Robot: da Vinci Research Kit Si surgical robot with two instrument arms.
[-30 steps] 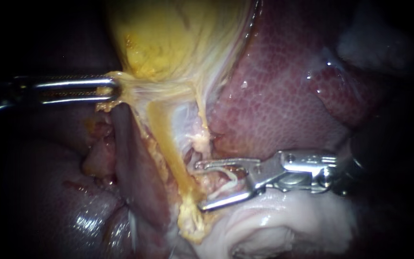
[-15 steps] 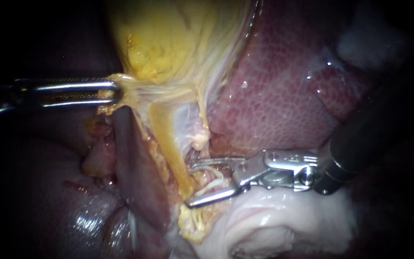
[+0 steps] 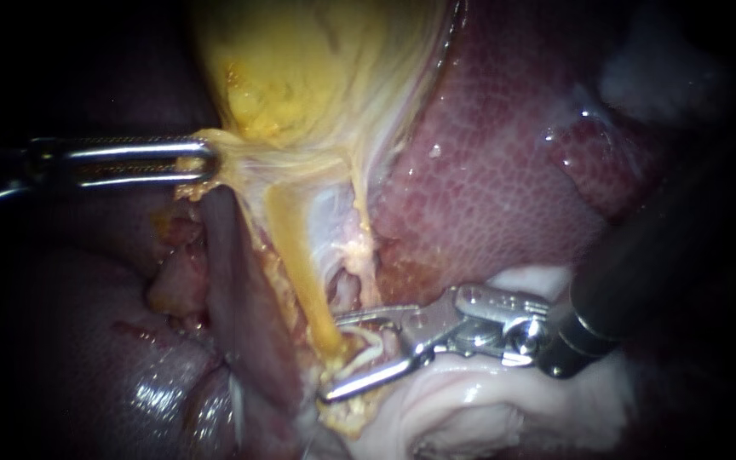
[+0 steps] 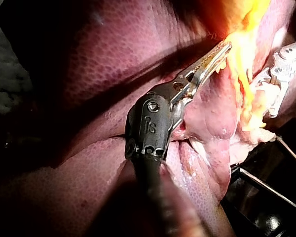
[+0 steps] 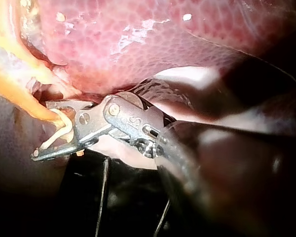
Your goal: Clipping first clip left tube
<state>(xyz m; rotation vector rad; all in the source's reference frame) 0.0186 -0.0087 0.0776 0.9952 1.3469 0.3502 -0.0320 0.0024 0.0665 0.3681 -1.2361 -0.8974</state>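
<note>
Our left instrument has its jaws clamped on the lower edge of the gallbladder. Our right instrument holds a white clip in wide-spread jaws. The yellow left tube runs down between those jaws, against the clip.

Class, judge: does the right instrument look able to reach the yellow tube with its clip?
Probably yes: the right instrument holds its clip at the lower end of the yellow tube, nothing in between.
</note>
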